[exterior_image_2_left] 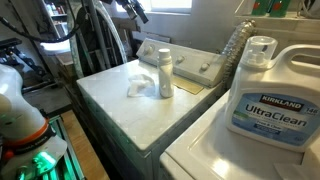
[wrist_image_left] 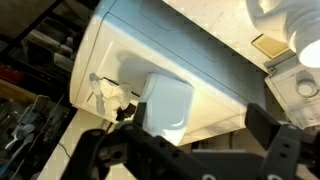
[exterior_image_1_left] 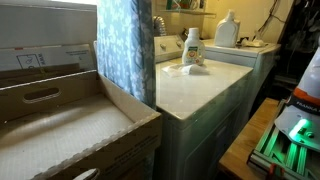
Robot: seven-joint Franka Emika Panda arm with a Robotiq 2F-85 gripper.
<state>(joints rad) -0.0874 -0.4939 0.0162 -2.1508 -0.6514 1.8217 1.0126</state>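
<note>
A small white bottle (exterior_image_1_left: 192, 48) (exterior_image_2_left: 165, 72) stands upright on the white washer top (exterior_image_1_left: 200, 90) (exterior_image_2_left: 120, 105). A crumpled white cloth (exterior_image_1_left: 178, 68) (exterior_image_2_left: 138, 82) lies against it. In the wrist view my gripper (wrist_image_left: 195, 118) is open, its dark fingers (wrist_image_left: 272, 128) spread wide with nothing between them. It hangs high above the washer. The bottle (wrist_image_left: 165, 105) shows at the top right and the cloth (wrist_image_left: 105, 95) to its left. The arm's body (exterior_image_2_left: 15, 105) (exterior_image_1_left: 312, 70) shows at the edge of both exterior views, and the gripper at the top of the second.
A big Kirkland detergent jug (exterior_image_2_left: 270, 95) (exterior_image_1_left: 227, 30) sits on the neighbouring machine (exterior_image_2_left: 210, 160). Cardboard boxes (exterior_image_1_left: 50, 110) and a blue patterned curtain (exterior_image_1_left: 125, 50) stand beside the washer. Hoses and cables (exterior_image_2_left: 100, 40) hang behind it. Its control panel (exterior_image_2_left: 200, 68) is at the back.
</note>
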